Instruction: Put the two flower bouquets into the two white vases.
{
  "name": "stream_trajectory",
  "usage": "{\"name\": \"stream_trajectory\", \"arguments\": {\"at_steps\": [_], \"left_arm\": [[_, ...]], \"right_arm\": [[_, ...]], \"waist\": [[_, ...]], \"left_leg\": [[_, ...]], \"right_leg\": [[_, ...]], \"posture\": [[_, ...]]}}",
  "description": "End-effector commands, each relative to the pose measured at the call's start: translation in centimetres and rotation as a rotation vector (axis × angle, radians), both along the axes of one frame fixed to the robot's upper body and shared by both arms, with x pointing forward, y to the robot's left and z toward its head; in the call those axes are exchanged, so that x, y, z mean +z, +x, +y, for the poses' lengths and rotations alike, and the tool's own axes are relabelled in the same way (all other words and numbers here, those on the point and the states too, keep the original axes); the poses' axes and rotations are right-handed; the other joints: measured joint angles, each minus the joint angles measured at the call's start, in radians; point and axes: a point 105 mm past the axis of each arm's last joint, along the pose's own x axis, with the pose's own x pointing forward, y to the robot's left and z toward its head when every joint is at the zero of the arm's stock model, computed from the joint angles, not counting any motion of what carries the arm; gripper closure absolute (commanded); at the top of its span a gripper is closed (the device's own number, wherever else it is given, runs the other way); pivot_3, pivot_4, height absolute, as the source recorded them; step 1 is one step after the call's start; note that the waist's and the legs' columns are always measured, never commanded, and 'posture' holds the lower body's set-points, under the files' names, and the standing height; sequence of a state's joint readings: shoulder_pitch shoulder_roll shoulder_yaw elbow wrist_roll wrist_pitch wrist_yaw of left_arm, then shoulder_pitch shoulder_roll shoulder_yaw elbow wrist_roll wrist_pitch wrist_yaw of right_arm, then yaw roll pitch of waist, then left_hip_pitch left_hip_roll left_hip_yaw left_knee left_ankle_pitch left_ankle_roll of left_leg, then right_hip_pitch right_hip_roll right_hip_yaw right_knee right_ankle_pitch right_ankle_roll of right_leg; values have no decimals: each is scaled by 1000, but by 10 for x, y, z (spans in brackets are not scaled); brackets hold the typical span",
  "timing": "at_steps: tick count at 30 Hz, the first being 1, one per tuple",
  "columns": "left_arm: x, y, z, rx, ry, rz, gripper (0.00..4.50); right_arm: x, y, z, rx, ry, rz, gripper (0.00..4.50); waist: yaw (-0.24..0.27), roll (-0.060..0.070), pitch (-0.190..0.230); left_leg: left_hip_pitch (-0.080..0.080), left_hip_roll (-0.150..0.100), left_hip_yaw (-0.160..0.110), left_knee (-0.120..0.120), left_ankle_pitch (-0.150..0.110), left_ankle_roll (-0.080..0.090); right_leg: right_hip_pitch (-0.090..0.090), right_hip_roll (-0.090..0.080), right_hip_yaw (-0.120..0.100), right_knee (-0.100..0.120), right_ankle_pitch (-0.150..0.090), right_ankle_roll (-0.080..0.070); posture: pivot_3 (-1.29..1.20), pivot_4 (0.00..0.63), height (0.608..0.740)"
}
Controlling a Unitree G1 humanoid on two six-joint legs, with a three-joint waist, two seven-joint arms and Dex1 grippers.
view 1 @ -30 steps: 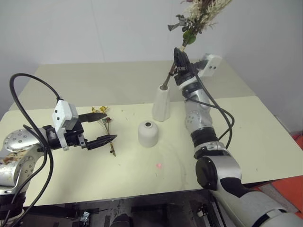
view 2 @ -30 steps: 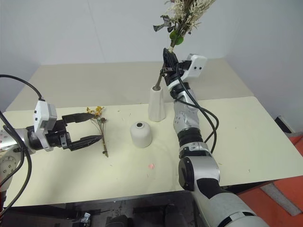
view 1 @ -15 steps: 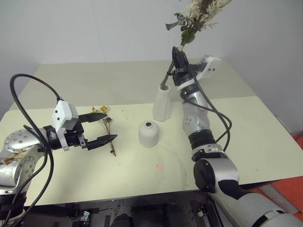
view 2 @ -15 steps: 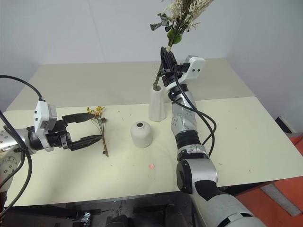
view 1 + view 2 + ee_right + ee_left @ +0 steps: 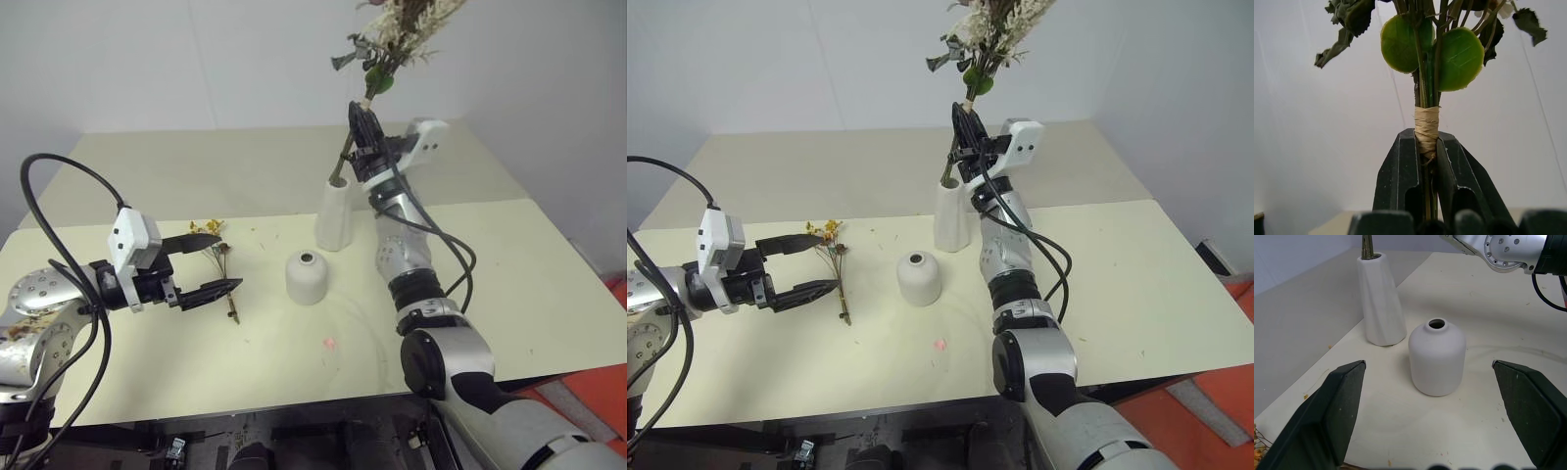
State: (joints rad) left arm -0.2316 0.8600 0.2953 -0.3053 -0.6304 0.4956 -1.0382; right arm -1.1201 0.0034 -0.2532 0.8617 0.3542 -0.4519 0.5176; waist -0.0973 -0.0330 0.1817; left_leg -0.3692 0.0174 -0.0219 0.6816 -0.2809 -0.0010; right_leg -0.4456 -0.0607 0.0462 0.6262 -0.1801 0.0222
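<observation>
Your right gripper point(image 5: 1426, 196) pinches the larger bouquet point(image 5: 397, 39) at its taped stems—light, top-heavy; stem tips are inside the tall vase point(image 5: 335, 215). Left gripper point(image 5: 214, 262) jaws gape empty beside the frail orange bunch point(image 5: 217, 253).

A pale cream tabletop point(image 5: 245, 343) spreads out in front of me, with faint scuffs and specks across it. A seam point(image 5: 490, 204) crosses it from nine o'clock to three o'clock, and a second, slightly greyer tabletop point(image 5: 196, 166) lies beyond that line at twelve o'clock. A small red dot of light point(image 5: 330, 344) sits on the near surface at about six o'clock. Behind everything rises a plain white wall point(image 5: 176, 59). At about four o'clock, past the table's edge, I see orange-red floor point(image 5: 609, 392).
</observation>
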Motion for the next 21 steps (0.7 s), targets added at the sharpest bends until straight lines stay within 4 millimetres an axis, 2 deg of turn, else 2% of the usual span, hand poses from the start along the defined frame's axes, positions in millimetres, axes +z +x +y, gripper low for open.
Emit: {"name": "stream_trajectory", "arguments": {"at_steps": [1, 7, 13, 21], "left_arm": [[8, -3, -1, -6, 5, -47, 0], [9, -4, -1, -1, 6, -51, 0], [9, -4, -1, 1, 6, -55, 0], [8, -2, -2, -3, 2, -55, 0]], "right_arm": [[-4, -1, 7, -2, -74, -16, 4291], [-7, 0, 8, -6, -75, -12, 4291], [5, 5, -4, -37, -28, -11, 4291], [7, 10, -16, -59, -3, 8, 4291]], "waist": [[0, 0, 0], [0, 0, 0], [0, 0, 0], [0, 0, 0]], "left_leg": [[0, 0, 0, 0, 0, 0], [2, 0, 0, 0, 0, 0], [2, 0, 0, 0, 0, 0], [2, 0, 0, 0, 0, 0]], "right_leg": [[0, 0, 0, 0, 0, 0], [2, 0, 0, 0, 0, 0], [2, 0, 0, 0, 0, 0], [2, 0, 0, 0, 0, 0]], "posture": [[0, 150, 740], [0, 150, 740], [0, 150, 740], [0, 150, 740]]}}
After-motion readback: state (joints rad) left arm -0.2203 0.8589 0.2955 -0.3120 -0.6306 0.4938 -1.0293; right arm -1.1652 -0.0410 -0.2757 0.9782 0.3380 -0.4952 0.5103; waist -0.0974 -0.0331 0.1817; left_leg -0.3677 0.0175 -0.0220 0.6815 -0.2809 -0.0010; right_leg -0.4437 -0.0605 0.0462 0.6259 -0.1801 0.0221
